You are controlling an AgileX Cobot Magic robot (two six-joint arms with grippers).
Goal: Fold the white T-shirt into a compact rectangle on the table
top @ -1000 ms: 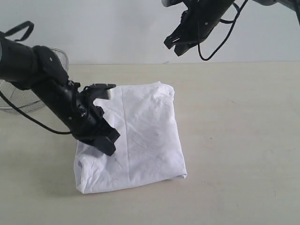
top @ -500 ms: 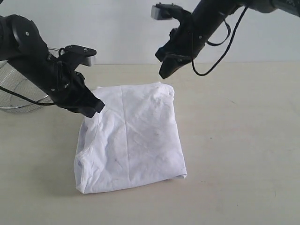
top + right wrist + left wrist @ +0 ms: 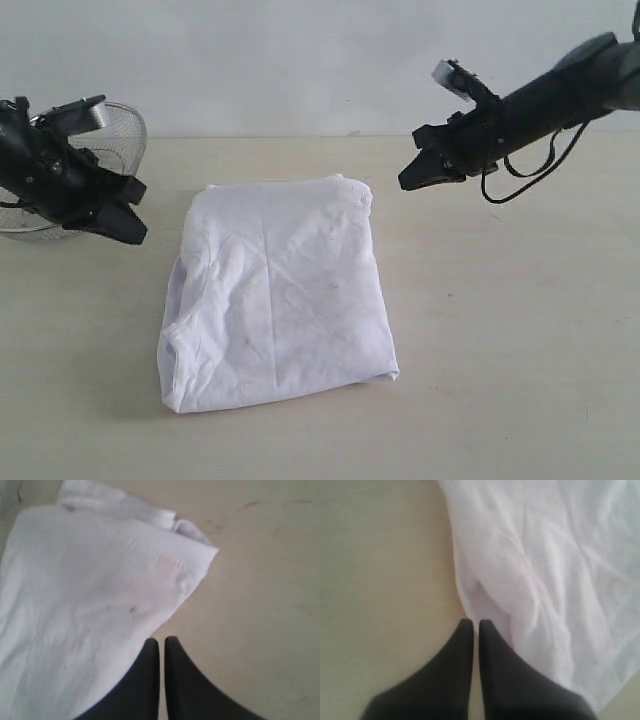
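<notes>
White T-shirt (image 3: 275, 290) lies folded on the bench (image 3: 520, 350) near the middle. It forms a rough rectangle, slightly skewed, plain side up and only lightly creased.

Bench: wide, pale beige wood-grain with a few dark specks.

Shirt detail: the far right corner shows stacked layers and a rolled hem. The near edge is a little puffed.

Wire-mesh basket (image 3: 128, 128) stands at the far left of the bench, well apart from the shirt. It is partly hidden behind the left arm.

Left claw (image 3: 133, 230) hangs over the bench between basket and shirt. Its tips are pressed together and hold nothing. The wrist view puts those tips just off the shirt's edge.

Right claw (image 3: 408, 181) is raised just off the shirt's far right corner, likewise closed and empty.

Both claws are apart from the cloth, one on each side.
</notes>
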